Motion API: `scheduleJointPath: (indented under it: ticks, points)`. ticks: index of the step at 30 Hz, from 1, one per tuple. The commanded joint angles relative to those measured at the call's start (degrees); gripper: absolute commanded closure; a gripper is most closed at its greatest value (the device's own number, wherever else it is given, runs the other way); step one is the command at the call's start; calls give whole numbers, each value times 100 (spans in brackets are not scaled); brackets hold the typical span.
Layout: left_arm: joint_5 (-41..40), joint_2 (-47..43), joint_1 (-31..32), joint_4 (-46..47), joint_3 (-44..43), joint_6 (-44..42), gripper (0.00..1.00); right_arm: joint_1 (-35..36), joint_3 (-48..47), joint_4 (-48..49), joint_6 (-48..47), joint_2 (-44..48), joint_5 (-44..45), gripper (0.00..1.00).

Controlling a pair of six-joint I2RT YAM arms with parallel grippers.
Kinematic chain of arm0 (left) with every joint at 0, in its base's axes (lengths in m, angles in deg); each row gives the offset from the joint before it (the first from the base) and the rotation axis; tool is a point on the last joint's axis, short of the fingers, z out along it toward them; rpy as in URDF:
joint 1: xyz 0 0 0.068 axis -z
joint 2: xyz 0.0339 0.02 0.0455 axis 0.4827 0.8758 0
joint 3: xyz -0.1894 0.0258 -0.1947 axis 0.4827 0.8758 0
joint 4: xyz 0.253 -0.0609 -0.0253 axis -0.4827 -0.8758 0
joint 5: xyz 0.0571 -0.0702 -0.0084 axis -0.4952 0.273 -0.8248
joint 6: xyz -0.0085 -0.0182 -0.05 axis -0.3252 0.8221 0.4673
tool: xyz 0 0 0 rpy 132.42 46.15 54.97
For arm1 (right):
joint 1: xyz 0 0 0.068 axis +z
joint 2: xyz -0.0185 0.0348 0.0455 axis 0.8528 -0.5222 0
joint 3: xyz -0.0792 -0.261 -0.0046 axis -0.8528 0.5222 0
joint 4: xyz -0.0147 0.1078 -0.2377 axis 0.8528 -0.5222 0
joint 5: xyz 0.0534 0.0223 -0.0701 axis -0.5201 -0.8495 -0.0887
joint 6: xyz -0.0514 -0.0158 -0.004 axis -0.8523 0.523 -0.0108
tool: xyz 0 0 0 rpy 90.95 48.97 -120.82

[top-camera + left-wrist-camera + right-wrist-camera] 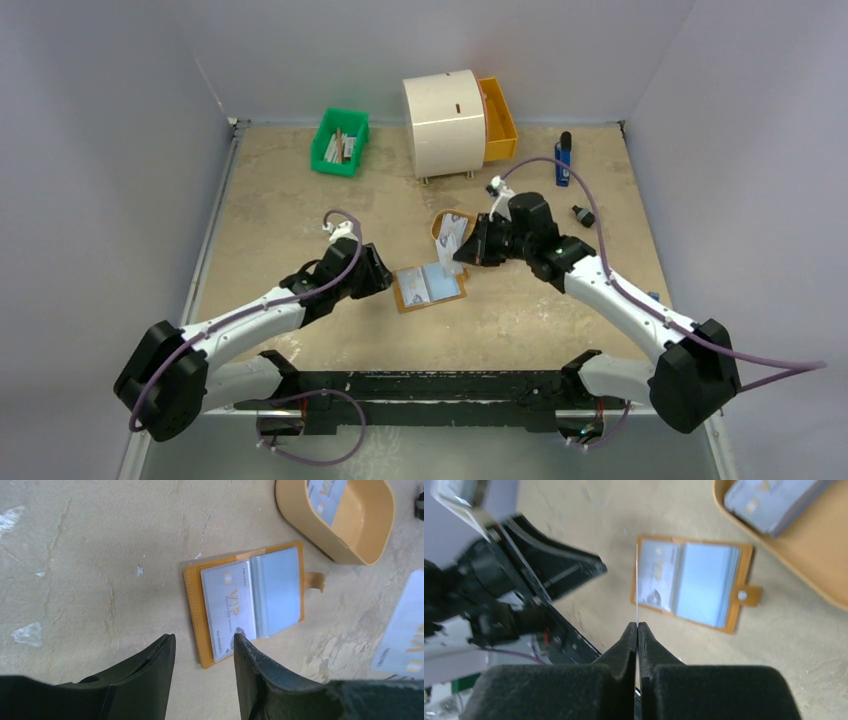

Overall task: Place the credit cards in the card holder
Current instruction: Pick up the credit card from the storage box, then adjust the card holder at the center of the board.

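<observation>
**A:** How are the arms set?

**B:** The left arm [250, 315] stretches low across the counter [300, 200]. The left jaws stand apart with nothing between them, right at the open card holder [430, 287]. The right arm [620, 295] bends in from the other side. The right jaws are pinched tight on a thin card [637, 590], above the holder.

**A:** And the surroundings?

**B:** The counter is mottled beige, with pale walls on three sides. At the back stand a white drum [445, 122], an orange drawer [498, 118] beside it, and a green bin [340, 140] further left.

**A:** What do the wrist views add?

**B:** The left one shows the holder flat and pale blue inside, with a VIP card [227, 610] in one half. One jaw tip seems to touch the holder's near edge, though the angle leaves that unsure. Just beyond is a tan tray [360, 525] with more cards [769, 502] in it. The right one shows the thin card edge-on, as a bare line.
</observation>
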Motion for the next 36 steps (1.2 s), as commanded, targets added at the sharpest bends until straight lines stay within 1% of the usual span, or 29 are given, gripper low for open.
scheduleJointPath:
  ticks: [1, 4, 8, 14, 19, 25, 31, 36]
  points:
    - [106, 469, 108, 511, -195, -112, 54, 129, 622, 80, -500, 28, -107, 100]
    - [-39, 986, 161, 457, -387, -157, 55, 128, 797, 284, -265, -114, -58, 100]
    - [-226, 1500, 200, 423, -574, -233, 56, 128, 898, 241, -65, -355, 338, 100]
    - [-449, 2010, 210, 375, -835, -291, 58, 128, 1227, 285, 178, 16, 733, 100]
    - [-498, 2331, 206, 381, -1056, -320, 63, 128, 1358, 155, 141, 315, 719, 100]
    - [-767, 2589, 209, 353, -1314, -322, 68, 129, 1508, 30, 116, 534, 710, 100]
    - [-822, 2903, 202, 451, -1583, -311, 75, 134, 1610, 173, 151, 368, 367, 100]
    - [-852, 2811, 204, 374, -1644, -321, 75, 132, 1642, 331, 262, 193, 223, 100]
